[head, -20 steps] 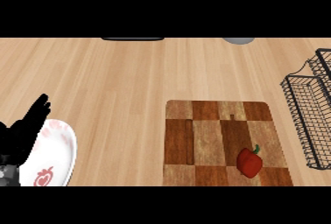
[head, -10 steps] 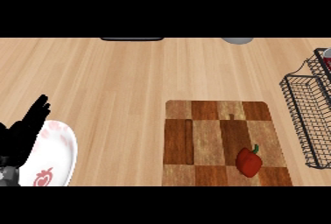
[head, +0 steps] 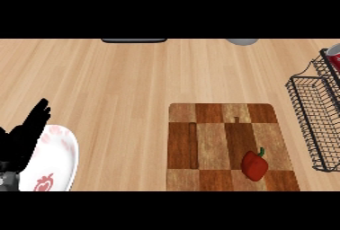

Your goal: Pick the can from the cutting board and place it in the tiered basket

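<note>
A kitchen: food-prep things on a wooden bench.
The light wood-grain bench (head: 133,81) carries a checkered wooden cutting board (head: 212,143) with a red bell pepper (head: 255,165) lying on it, a white plate (head: 60,143) with red fruit prints at the left, and a black wire basket (head: 312,117) at the right edge — cooking and serving ware.

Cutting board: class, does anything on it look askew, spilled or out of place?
Nothing is spilled or askew. The cutting board carries only a red bell pepper; the red can shows at the wire basket, cut off by the view's edge.
</note>
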`<state>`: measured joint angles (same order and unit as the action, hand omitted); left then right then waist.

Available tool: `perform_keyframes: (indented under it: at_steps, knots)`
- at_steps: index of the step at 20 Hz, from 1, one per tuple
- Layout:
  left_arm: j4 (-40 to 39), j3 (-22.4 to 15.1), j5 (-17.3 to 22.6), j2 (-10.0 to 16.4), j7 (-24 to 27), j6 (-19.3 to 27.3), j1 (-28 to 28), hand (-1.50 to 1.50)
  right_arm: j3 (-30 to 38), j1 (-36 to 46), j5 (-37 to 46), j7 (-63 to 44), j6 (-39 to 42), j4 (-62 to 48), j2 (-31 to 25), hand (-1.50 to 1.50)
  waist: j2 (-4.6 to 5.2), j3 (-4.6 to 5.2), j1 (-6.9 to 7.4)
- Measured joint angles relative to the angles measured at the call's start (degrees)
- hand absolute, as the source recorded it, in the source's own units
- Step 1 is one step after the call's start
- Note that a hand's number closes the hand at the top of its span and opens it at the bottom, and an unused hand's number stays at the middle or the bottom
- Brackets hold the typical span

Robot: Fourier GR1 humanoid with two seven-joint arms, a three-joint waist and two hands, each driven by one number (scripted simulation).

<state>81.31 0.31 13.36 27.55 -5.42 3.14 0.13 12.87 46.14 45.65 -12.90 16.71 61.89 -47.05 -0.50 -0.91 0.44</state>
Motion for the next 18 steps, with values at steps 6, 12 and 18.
perform_keyframes:
  at_steps: [6, 12, 18]
  knots:
    - [0.41, 0.75, 0.12, 0.29, -0.10, 0.08, 1.06, 0.00, 9.96, 2.14, -6.33, -5.78, 0.76, 0.14, -2.00, -1.50, -0.28, 0.11, -0.86]
    - [0.95, 1.66, 0.64, 0.50, 0.19, -0.04, 2.75, 0.00, 23.85, 0.29, -17.17, -7.42, 5.90, -2.75, -5.95, -1.50, -0.58, 0.09, -2.21]
    - [2.39, 2.02, 0.05, 0.17, 0.09, 1.15, 4.29, 0.00, 38.29, -6.22, -28.17, -3.46, 12.89, -6.11, -10.06, -1.50, -0.69, 0.10, -3.18]
